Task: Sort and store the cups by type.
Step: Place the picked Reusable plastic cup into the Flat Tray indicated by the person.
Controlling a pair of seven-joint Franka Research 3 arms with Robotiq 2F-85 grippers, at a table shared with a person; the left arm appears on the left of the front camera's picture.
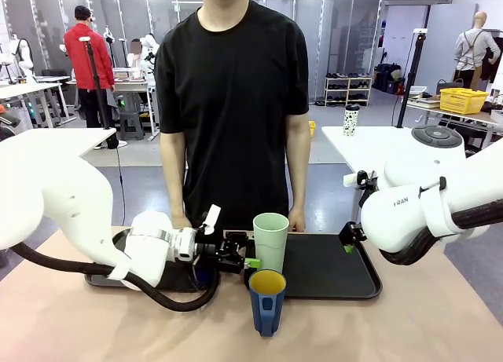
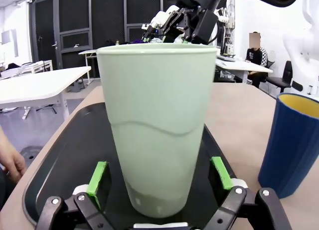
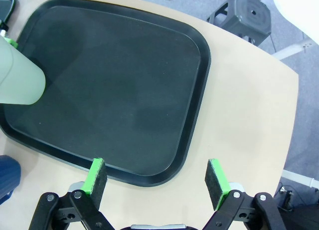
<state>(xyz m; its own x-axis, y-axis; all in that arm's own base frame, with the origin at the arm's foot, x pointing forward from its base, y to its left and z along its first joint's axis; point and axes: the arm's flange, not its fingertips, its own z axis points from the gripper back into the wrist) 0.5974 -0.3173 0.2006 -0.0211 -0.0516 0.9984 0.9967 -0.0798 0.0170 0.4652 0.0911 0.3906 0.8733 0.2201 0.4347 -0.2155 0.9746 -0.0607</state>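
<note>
Our tan table carries a black tray in an open workshop. The left gripper has its fingers spread around the mint tumbler without touching it. The tumbler stands upright on the tray, mouth up. Just outside those fingers the blue mug stands upright off the tray's edge. The right gripper, fingers spread and empty, hangs above the tray's rim, with bare tray beyond.

**Both Arms In, Jaws Wide**

We see the left arm reach in low from the left, wrist held level, the left gripper pointing toward the middle with its green pads spread apart. The right arm hangs at the right, the right gripper aimed downward, jaws likewise wide.
</note>
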